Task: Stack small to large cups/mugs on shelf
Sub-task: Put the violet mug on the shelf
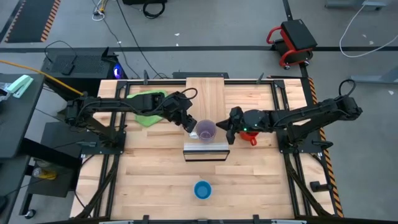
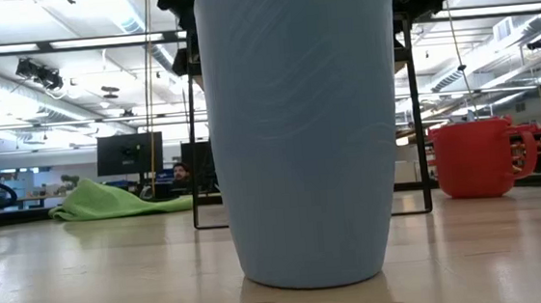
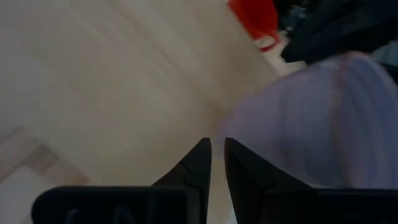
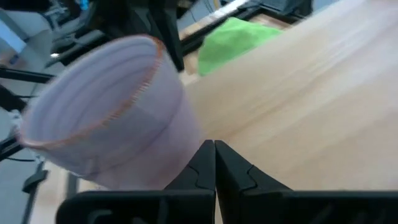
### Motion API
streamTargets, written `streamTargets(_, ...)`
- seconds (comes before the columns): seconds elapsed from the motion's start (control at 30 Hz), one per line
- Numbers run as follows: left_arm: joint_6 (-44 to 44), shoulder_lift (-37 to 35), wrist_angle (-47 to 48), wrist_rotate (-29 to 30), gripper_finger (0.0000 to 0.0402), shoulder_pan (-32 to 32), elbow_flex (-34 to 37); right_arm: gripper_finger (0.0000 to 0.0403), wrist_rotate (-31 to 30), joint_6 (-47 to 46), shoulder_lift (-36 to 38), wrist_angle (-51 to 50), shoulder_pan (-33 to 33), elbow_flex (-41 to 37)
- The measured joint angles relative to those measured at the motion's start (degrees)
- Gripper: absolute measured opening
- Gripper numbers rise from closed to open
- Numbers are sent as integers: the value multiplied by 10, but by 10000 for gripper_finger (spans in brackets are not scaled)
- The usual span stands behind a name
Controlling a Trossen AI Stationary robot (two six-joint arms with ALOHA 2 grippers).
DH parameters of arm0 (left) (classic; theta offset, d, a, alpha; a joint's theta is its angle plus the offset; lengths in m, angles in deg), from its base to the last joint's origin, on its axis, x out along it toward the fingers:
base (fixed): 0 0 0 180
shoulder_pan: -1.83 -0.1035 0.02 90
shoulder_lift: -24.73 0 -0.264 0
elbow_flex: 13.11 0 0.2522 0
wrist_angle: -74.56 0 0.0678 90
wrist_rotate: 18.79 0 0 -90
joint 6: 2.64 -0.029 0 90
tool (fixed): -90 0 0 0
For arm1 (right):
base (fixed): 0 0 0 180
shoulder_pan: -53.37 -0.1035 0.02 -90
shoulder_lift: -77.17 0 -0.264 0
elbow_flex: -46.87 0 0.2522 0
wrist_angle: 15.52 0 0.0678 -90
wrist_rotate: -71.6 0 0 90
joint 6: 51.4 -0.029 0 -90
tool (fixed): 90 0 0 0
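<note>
High view showed the translucent purple plastic cup (image 1: 206, 130) over the long light-wood plank shelf (image 1: 206, 93) near its metal-strip end, between the left gripper (image 1: 189, 125) and the right gripper (image 1: 229, 134). Steadying it upright before release seemed wise. Both arms reached inward, right jaws together beside the cup; whether the narrowly parted left jaws gripped it I could not tell.

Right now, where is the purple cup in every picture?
High view: the purple cup is in the middle, over the shelf, between both grippers.
Low view: not visible; the blue cup fills the middle.
Left wrist view: purple cup at right.
Right wrist view: purple cup at left, tilted.
Shared landmark: the red mug, also in the low and left wrist views.
</note>
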Motion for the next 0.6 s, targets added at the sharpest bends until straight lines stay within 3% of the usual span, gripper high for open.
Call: streamTargets(0.6, -3, 0, -24, -6, 50, -2, 0, 4, 19, 14, 0, 10, -47, 0)
